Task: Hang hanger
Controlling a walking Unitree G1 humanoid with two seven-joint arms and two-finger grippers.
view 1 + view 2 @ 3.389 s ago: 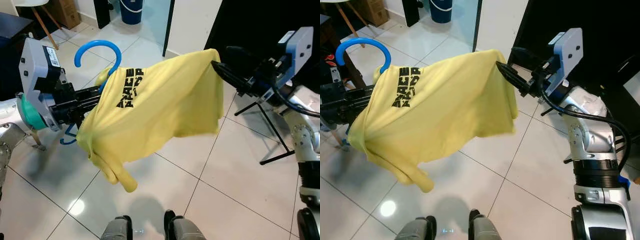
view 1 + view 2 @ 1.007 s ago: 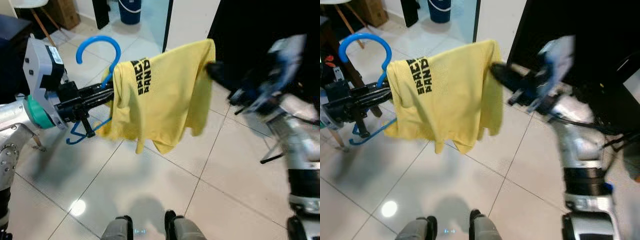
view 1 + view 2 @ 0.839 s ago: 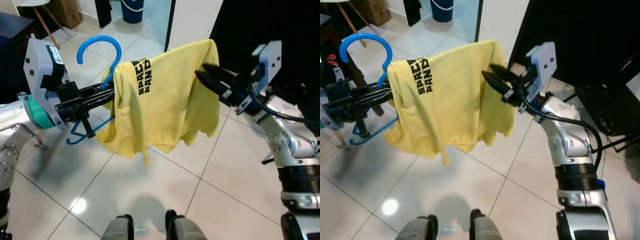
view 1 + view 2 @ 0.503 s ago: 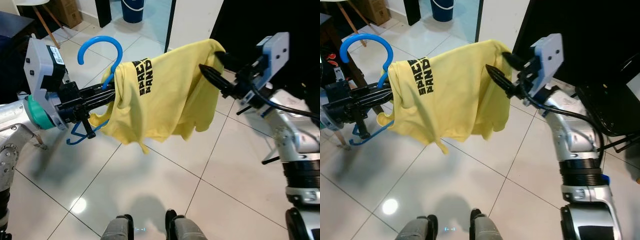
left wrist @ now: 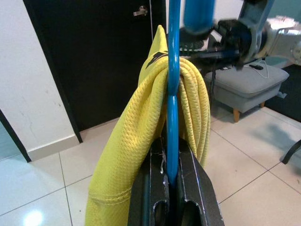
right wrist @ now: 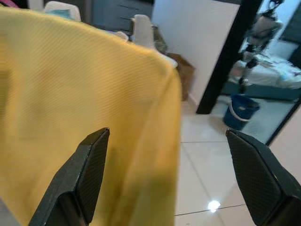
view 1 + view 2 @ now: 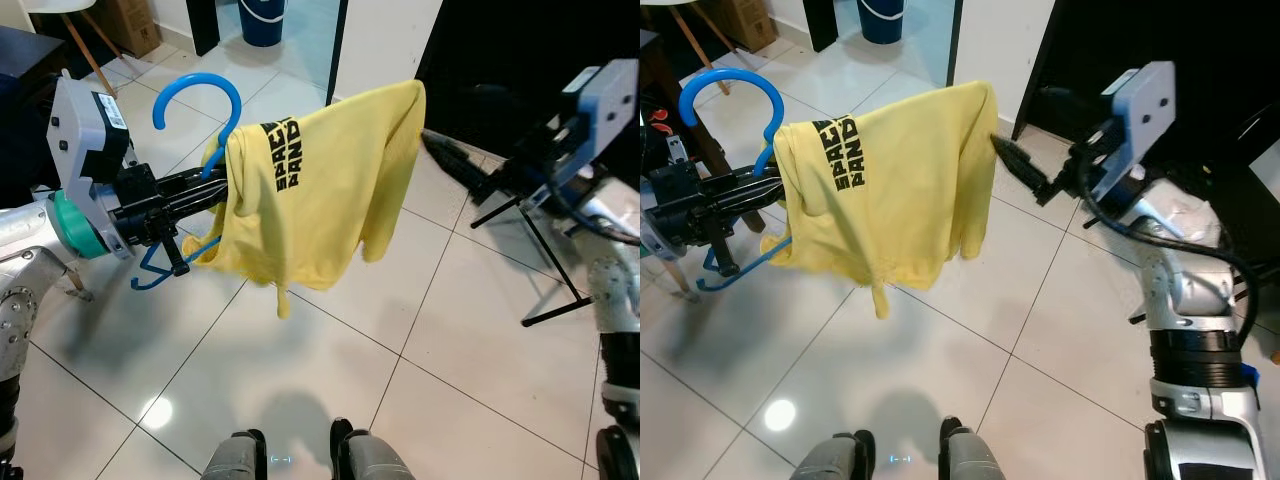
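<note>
Holding the blue hanger (image 7: 195, 110) just below its hook, the left tool (image 7: 190, 195) has its two black fingers pressed together on the plastic; the left wrist view shows the blue bar running straight out between them. The hanger stands roughly upright in front of the robot's left side, its hook curving over the top and opening toward the robot's left. A yellow T-shirt (image 7: 320, 195) with black lettering is draped over it and stretches off toward the robot's right, where its far shoulder rides high near the right tool (image 7: 1015, 160).

The relation that matters is between that right tool and the shirt's far edge. The right tool sits just beside the cloth on the robot's right, apart from it, with its long fingers pointing toward the shirt. Its own wrist view shows the two fingers spread wide, with yellow fabric between them in the picture but not gripped. So the shirt runs left to right across the robot's front, one end near the left arm and the other nearest the right arm.

Judging from this, the load hangs on the left arm alone. A black stand (image 7: 530, 250) is on the tiled floor (image 7: 450, 340) beyond the right arm, but no rail to take the hook can be made out.
</note>
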